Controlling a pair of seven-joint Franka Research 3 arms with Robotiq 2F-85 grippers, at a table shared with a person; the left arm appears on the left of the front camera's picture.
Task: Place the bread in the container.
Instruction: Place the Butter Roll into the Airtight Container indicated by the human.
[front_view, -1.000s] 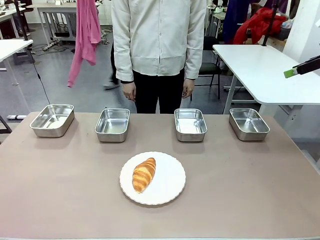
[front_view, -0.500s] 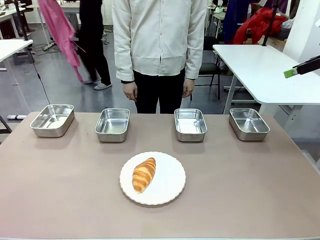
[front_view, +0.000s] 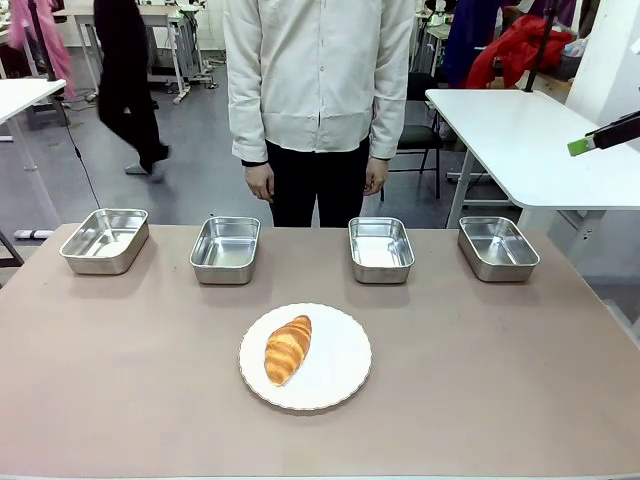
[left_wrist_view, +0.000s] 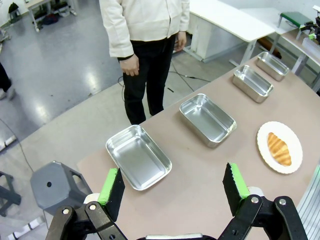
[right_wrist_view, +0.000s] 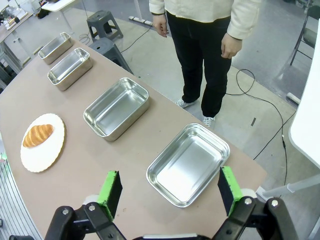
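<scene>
bread: lying on the white plate, lower centre of the front view, well apart from the containers.
containers: sitting four in a row across mid frame on the tabletop, beyond the plate.
left gripper: hanging wide open, gripping nothing, bottom of its wrist view.
right gripper: gaping wide, holding nothing, bottom of its wrist view.
person: standing top centre behind the middle containers, hands hanging down.

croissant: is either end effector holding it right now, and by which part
Nothing is held. The left end effector and right end effector both stand open and empty; the croissant lies free on the white plate.
</scene>
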